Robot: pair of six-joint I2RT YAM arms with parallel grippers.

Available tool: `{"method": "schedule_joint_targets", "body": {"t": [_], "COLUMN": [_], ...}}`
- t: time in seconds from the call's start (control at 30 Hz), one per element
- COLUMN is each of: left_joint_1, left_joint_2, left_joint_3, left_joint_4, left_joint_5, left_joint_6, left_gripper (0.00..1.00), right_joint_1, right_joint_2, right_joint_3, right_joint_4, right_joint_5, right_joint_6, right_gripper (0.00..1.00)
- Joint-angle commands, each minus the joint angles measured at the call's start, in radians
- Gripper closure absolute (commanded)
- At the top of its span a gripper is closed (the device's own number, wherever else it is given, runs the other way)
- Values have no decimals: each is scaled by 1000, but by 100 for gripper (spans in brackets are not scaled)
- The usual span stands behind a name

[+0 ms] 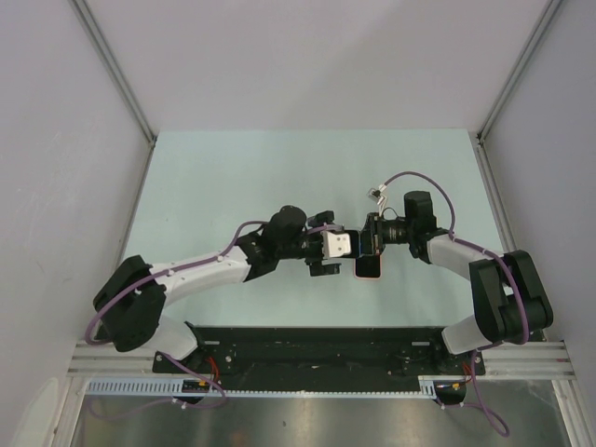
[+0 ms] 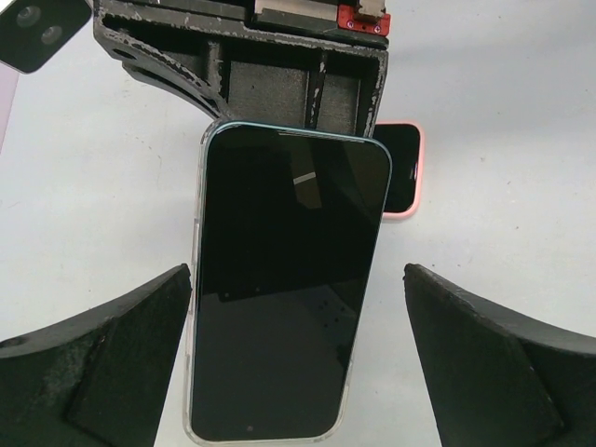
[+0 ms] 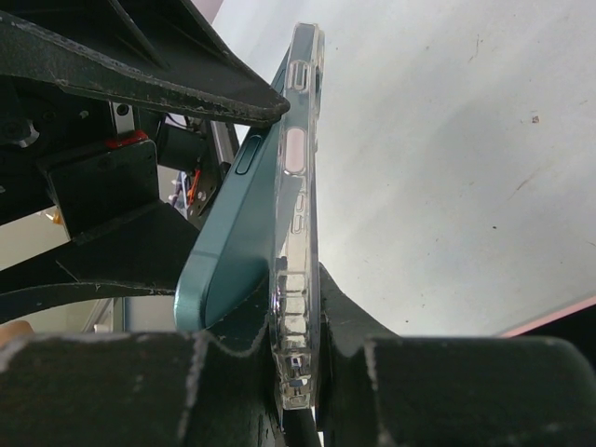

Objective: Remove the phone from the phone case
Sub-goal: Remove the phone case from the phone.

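Starting nearest the bases, a pink-rimmed phone [image 1: 370, 268] lies flat on the table [image 1: 233, 177], at about 5 o'clock from where the two grippers meet. It plays no part here. Just beyond it, above mid-table, the right gripper [image 3: 298, 335] is pressed together on the clear case [image 3: 300, 233], pinching one end of it edge-on. The teal phone [image 3: 237, 251] sits in that case, but its corner beside the pinch has peeled away from the clear wall, while the far end looks seated. In the overhead view the phone's long axis runs roughly from 3 to 9 o'clock, pointing out of the right gripper toward the left gripper [image 1: 326, 245]. The left gripper is spread wide and faces the screen. In its own wrist view its fingers [image 2: 112, 354] stand at 9 and 3 o'clock of the phone's free end, one just beside the edge, the other apart, neither touching. The left arm is therefore the one placed to take the phone, probably by closing across its width and drawing it toward 9 o'clock. The risk is catching the case's lip along with the phone.
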Motion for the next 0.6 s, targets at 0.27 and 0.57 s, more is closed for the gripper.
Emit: {"method": "schedule_joint_targets", "body": {"t": [0.27,0.57], "left_joint_1": [-20,-21], "left_joint_2": [22,28], "left_joint_3": [24,13], "left_joint_4": [50,70], "left_joint_5": [-46,-58], "left_joint_6": [26,15], "left_gripper": [0,12], "right_joint_1": [6,5], "right_joint_2": [-14,-12], "right_joint_3": [48,48], "right_joint_4": [41,45], "right_joint_5": [-89,-94], "right_joint_6": [27,33], "right_gripper": [100,100]}}
